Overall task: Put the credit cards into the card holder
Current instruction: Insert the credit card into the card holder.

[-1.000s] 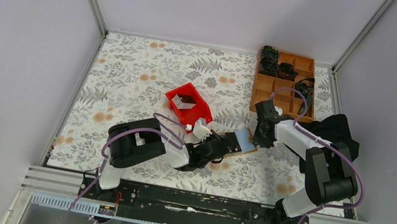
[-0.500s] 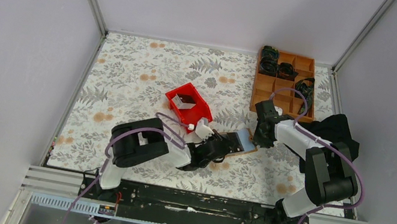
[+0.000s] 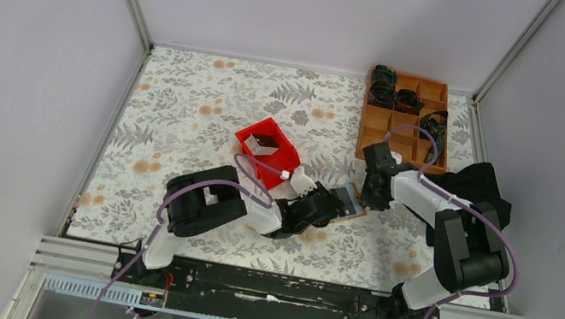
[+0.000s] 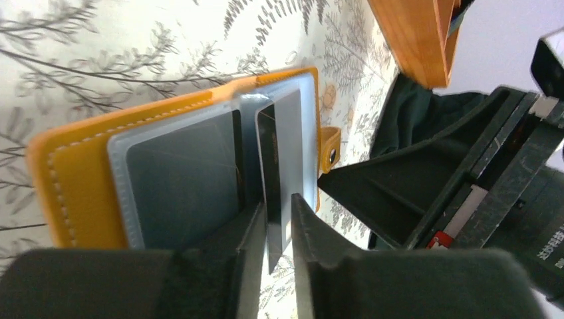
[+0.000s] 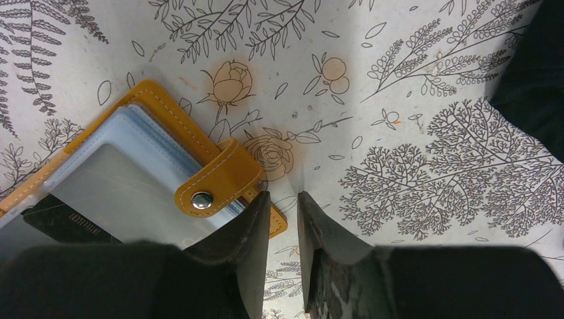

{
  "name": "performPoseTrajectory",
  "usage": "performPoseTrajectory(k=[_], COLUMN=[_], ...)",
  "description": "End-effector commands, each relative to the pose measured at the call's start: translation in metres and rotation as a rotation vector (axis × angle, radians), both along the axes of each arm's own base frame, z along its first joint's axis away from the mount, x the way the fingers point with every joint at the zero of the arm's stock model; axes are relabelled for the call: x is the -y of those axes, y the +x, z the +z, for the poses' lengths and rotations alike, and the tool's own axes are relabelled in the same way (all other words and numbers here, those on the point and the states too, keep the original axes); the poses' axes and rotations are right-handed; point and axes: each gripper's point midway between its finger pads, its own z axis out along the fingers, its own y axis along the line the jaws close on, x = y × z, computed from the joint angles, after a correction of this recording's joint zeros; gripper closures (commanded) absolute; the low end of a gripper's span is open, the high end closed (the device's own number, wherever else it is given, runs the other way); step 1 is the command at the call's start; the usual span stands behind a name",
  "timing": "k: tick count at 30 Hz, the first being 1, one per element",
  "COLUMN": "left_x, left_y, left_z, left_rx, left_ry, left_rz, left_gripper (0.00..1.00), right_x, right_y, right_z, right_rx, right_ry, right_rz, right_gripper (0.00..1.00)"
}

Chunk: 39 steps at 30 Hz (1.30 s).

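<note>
left gripper (image 4: 278, 206): jaws are parted a little, eased from a shut pinch of a moment ago; a dark credit card (image 4: 269, 153) stands between them, and whether the pads still touch it cannot be told.
credit card: its far end appears slipped into the clear sleeve on the tab side of the card holder (image 4: 73, 179); the near end is not yet in.
card holder: laid open, sleeves up, on the table (image 3: 186, 91), right of the middle and nearer the near edge, between the red bin (image 3: 287, 160) and the compartment tray (image 3: 373, 136).
right gripper (image 5: 284, 199): jaws narrowly apart, only table seen between them; one finger is set at the holder's edge beside the snap tab (image 5: 219, 179), seemingly to pin it.
change: the left arm has been carried forward and its grip loosened.
meaning: the card is judged far enough in to be let go; a last push may be needed.
</note>
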Motion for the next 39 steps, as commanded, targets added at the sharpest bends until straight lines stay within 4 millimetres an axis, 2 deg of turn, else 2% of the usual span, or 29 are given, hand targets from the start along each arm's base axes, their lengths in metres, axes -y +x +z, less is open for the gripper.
performPoseTrajectory(k=[1,2,4,11,16,20,26,30,39], left_x=[-0.001,-0.001,-0.002,-0.006,-0.008,-0.018,-0.035,-0.043,-0.066], left_y=[-0.016,-0.016,-0.017,-0.008,-0.005,-0.006,0.001,0.005,0.012], left_z=[-0.03,-0.031,-0.032,-0.021,-0.025,-0.033,-0.027,-0.026,-0.028], left_rx=[-0.063,-0.069,-0.082,-0.077,-0.135,-0.199,-0.234,-0.252,-0.266], left_ry=[0.149,0.159,0.189,0.249,0.354,0.441,0.552,0.6,0.647], left_rz=[-0.113,-0.12,-0.136,-0.147,-0.213,-0.267,-0.313,-0.343,-0.34], left_gripper=[0.67,0.61,0.57,0.56,0.56,0.54,0.47,0.45,0.42], right_x=[0.008,0.008,0.007,0.002,-0.003,-0.009,-0.013,-0.017,-0.046], right_y=[-0.015,-0.015,-0.015,-0.011,-0.009,-0.006,0.0,0.0,-0.008], right_z=[-0.019,-0.019,-0.018,-0.013,-0.008,-0.002,0.001,-0.001,-0.012], right_rx=[-0.077,-0.076,-0.075,-0.06,-0.048,-0.037,-0.032,-0.035,-0.059], right_ry=[-0.034,-0.032,-0.028,-0.001,0.028,0.053,0.065,0.078,0.07], right_rz=[-0.004,-0.003,-0.004,-0.011,-0.009,0.004,0.017,0.024,0.092], right_gripper=[0.71,0.71,0.71,0.71,0.71,0.71,0.71,0.7,0.71])
